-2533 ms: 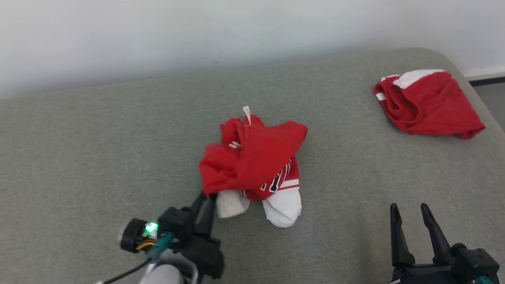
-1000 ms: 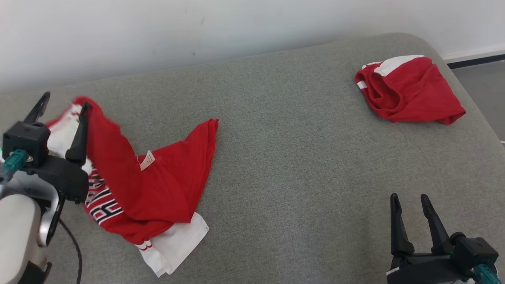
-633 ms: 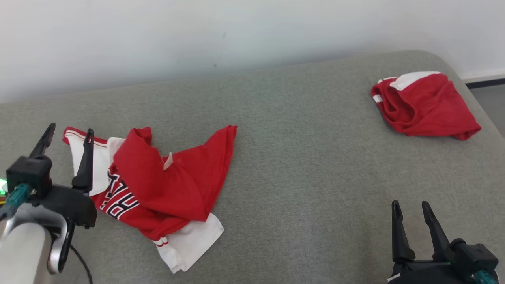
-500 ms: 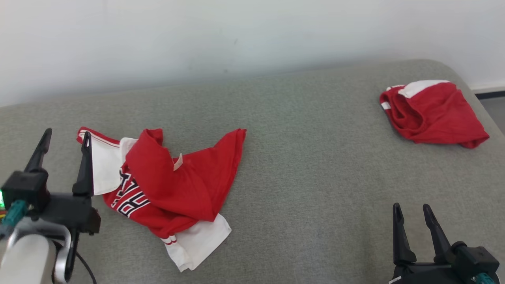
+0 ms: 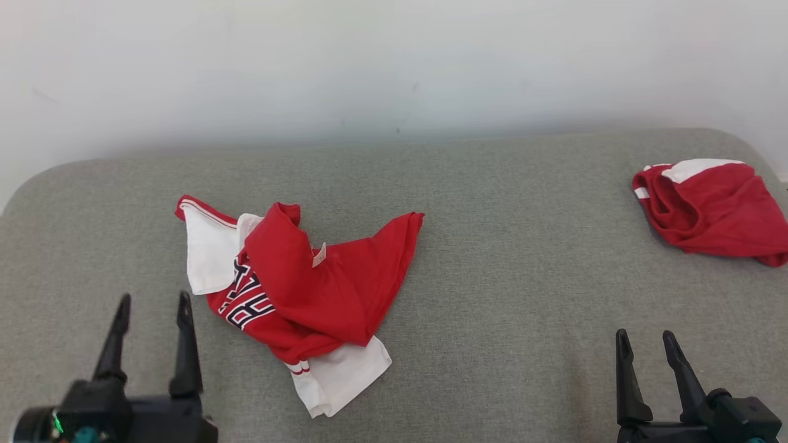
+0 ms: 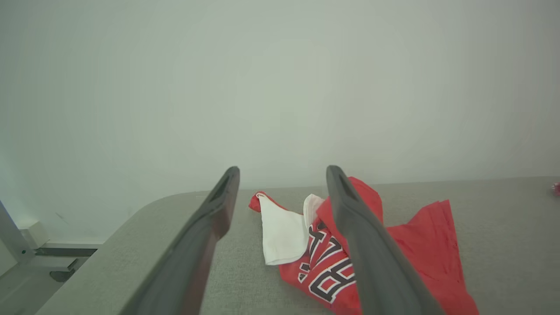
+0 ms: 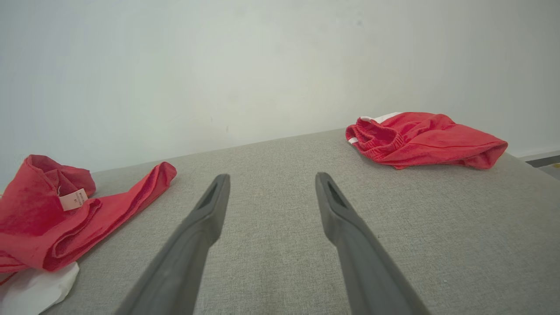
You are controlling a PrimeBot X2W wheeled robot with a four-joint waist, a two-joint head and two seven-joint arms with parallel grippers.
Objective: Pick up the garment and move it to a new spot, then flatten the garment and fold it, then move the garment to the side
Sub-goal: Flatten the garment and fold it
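- The left gripper (image 5: 152,299) hovers well above the grey cushion (image 5: 523,277), its two dark fingers spread wide with nothing between them.
- The red jersey (image 5: 308,289) lies crumpled on the cushion just ahead of that gripper and a little to its right, not touching it.
- Down the left wrist view, a white sleeve (image 6: 282,238) of the jersey sits in the gap between the fingers, and the right finger crosses in front of the dark lettering (image 6: 321,267).
- The jersey's red body is folded over itself, with a pale label (image 5: 319,254) showing on top and a second white sleeve (image 5: 341,381) poking out at the near edge.
- The right gripper (image 5: 645,337) also has its jaws apart and is empty, with bare cushion ahead of its fingertips.
- From this gripper the jersey is well off to the left.
- A second red garment (image 5: 714,209), bunched up, lies far ahead and to the right of the right gripper, near the cushion's far corner below the white wall (image 5: 369,61).
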